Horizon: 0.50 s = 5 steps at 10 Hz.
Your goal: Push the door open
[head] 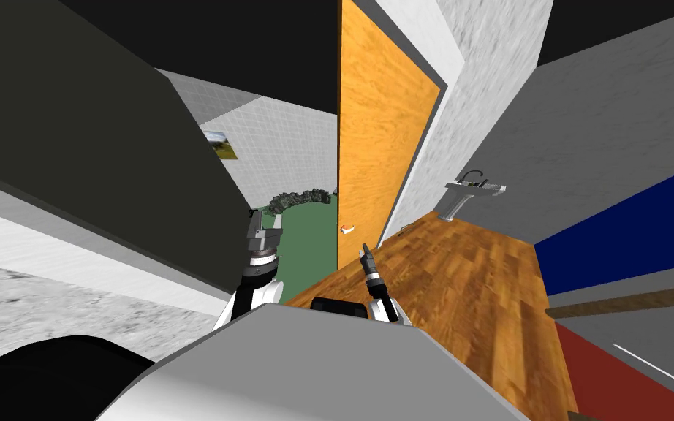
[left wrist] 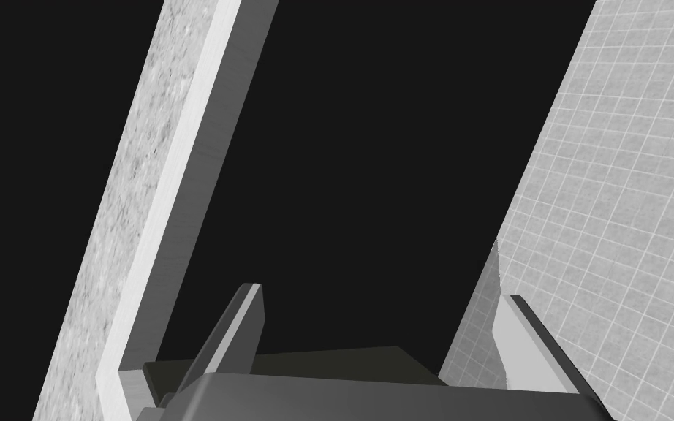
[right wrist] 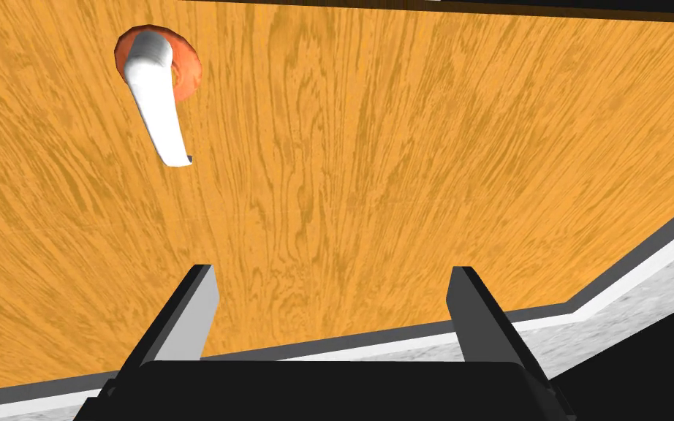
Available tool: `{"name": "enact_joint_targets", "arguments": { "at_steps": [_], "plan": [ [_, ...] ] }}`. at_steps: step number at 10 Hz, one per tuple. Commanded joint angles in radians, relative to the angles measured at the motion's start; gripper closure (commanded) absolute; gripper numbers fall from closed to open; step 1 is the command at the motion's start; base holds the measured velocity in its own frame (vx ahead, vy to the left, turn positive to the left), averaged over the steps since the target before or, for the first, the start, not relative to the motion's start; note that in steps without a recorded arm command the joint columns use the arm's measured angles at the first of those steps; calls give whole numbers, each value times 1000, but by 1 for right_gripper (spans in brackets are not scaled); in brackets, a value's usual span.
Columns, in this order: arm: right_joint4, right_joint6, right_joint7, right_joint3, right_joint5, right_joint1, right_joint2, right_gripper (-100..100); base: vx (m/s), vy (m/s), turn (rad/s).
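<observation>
Right hand (right wrist: 332,274), fingers spread wide and empty, faces the orange wood-grain door (right wrist: 416,146) squarely, with the panel straight ahead and near. White lever handle (right wrist: 158,110) lies off to one side, beyond one finger, by the door's free edge. Door ajar; green floor (head: 313,234) shows past that edge. Left hand (left wrist: 383,292), also spread and empty, is raised beside a dark wall (head: 109,146), farther from the panel. The right arm is judged better placed to push.
</observation>
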<state>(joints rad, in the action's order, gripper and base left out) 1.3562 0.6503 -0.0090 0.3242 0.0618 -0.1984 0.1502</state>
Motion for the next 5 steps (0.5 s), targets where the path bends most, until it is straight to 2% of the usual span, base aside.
{"name": "enact_joint_targets", "arguments": {
  "at_steps": [1,2,5],
  "plan": [
    [-44,13,-11,16,4,14,9,-100,81,-65,116],
    [-44,13,-11,16,4,14,9,-100,50,-48,51],
    [-118,33,-25,47,9,41,19,-100,64,-57,107]
  ]
}}
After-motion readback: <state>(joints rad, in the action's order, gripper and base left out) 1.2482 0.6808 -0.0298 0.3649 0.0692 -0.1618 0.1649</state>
